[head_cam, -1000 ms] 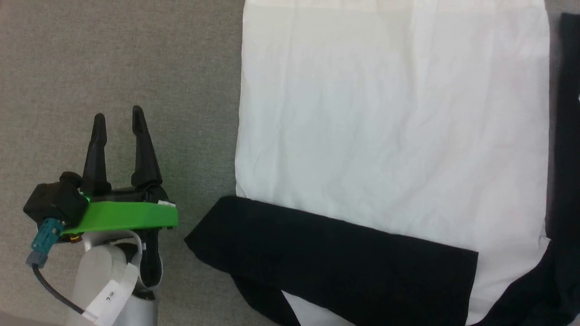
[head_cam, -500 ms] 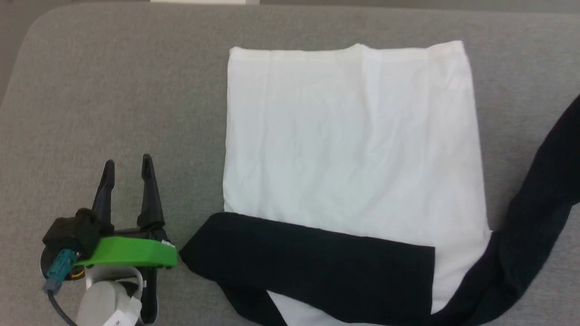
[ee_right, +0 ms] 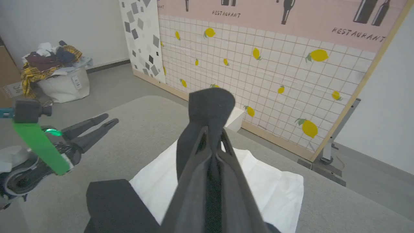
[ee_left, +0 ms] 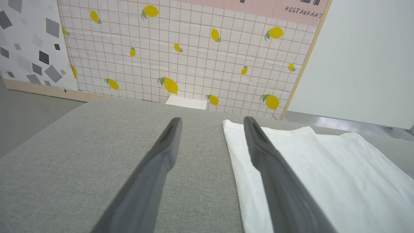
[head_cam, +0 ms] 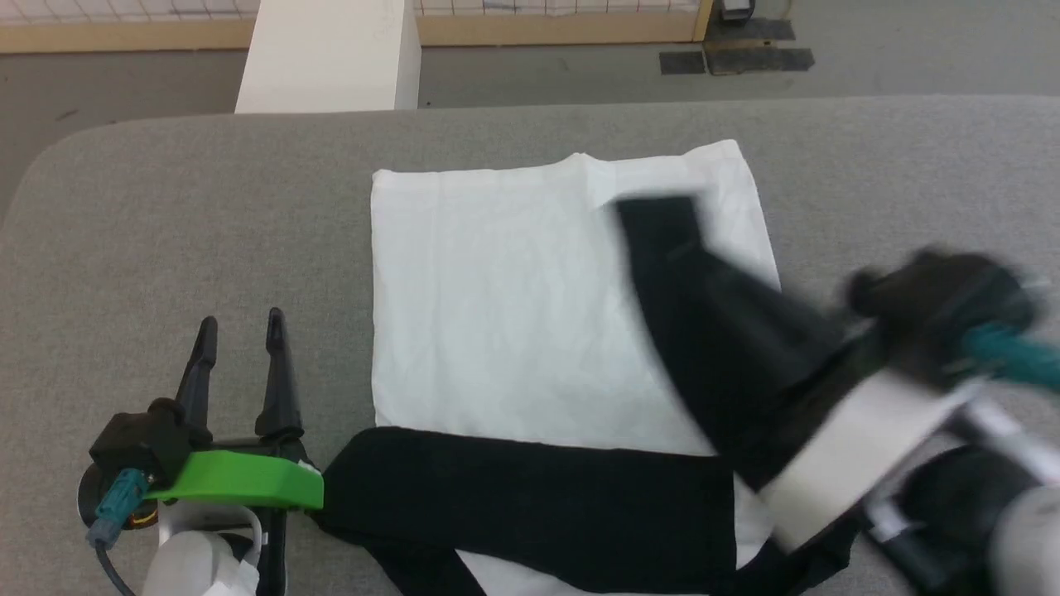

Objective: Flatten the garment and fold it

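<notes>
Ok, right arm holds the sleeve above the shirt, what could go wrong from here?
The right gripper pinches the black sleeve near its end between its fingers; it could slip and land bunched.
The left gripper stands open beside the cloth, so a tug could drag the white body.

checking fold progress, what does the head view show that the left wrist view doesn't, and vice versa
Head view, not left wrist view: one black sleeve folded flat across the near end of the garment, and the blurred right arm with the other black sleeve lifted over the white cloth. Left wrist view, not head view: yellow lemons on the tiled wall and RESTAURANT lettering. Both: the open left gripper over the grey surface, the garment's white cloth beside it, and a white block beyond the far edge.
</notes>
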Robot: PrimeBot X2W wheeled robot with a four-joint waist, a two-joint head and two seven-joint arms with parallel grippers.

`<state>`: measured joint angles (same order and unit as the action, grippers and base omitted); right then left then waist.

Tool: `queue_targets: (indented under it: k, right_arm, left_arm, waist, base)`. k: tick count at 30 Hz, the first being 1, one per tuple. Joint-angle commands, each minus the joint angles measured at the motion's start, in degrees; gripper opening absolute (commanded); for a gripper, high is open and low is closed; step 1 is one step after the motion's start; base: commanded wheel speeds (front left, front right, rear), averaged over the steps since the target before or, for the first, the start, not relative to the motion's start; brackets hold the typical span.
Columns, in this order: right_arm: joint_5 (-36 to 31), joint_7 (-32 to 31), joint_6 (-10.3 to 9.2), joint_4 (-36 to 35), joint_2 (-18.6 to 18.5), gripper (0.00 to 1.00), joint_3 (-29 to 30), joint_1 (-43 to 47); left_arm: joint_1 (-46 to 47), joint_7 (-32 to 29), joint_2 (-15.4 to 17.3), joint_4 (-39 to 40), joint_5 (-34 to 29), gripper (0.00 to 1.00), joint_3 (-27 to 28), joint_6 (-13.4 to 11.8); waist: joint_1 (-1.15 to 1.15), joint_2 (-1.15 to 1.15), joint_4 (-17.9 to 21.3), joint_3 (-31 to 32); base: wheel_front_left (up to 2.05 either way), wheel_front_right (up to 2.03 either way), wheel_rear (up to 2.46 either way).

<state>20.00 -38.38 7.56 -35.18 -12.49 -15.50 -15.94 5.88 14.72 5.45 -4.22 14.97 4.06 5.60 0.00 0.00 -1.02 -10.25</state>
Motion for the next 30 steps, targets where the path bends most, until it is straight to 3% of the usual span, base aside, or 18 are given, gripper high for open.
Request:
queue_targets:
  k: [1,9,19,20,21,22,30]
  right_arm:
    - [0.8,0.1,-0.08,1.2,1.0,0.0,-4.3,0.7]
    - [1.4,4.5,-0.08,17.4,4.7,0.0,-20.6,-0.3]
    - [3.9,9.2,-0.08,40.0,7.8,0.0,-28.6,-2.0]
    - [4.1,9.4,-0.08,41.1,7.9,0.2,-28.7,-2.2]
    - [4.5,9.9,-0.08,41.9,8.0,0.68,-28.5,-2.2]
    - [5.0,10.6,-0.08,42.3,8.1,1.0,-27.9,-2.2]
    - [4.3,22.6,-0.08,36.3,8.8,1.0,-15.4,-1.7]
  left_arm:
    - [-0.4,0.0,0.4,-0.1,-0.3,1.0,-0.3,0.4]
    - [0.3,0.0,0.0,-0.9,0.2,1.0,-1.9,0.5]
    - [1.7,0.2,-0.6,-2.3,0.5,1.0,-3.3,0.6]
    - [1.7,0.2,-0.7,-2.3,0.4,1.0,-3.5,0.6]
    - [1.7,0.2,-0.7,-2.2,0.3,1.0,-3.8,0.5]
    - [1.8,0.2,-0.8,-2.4,0.3,1.0,-3.9,0.5]
    - [2.4,0.2,0.6,-3.3,0.4,1.0,-5.1,1.0]
  waist:
    - [0.0,0.0,0.1,0.4]
    - [0.0,0.0,-2.8,-0.9]
    - [0.0,0.0,-5.1,-2.9]
    - [0.0,0.0,-5.2,-3.0]
    - [0.0,0.0,-5.2,-3.0]
    - [0.0,0.0,-5.2,-3.1]
    - [0.0,0.0,-2.3,-3.3]
  base:
    - [0.0,0.0,0.0]
    - [0.0,0.0,0.0]
    - [0.0,0.0,0.0]
    - [0.0,0.0,0.0]
    - [0.0,0.0,0.0]
    - [0.0,0.0,0.0]
    - [0.0,0.0,0.0]
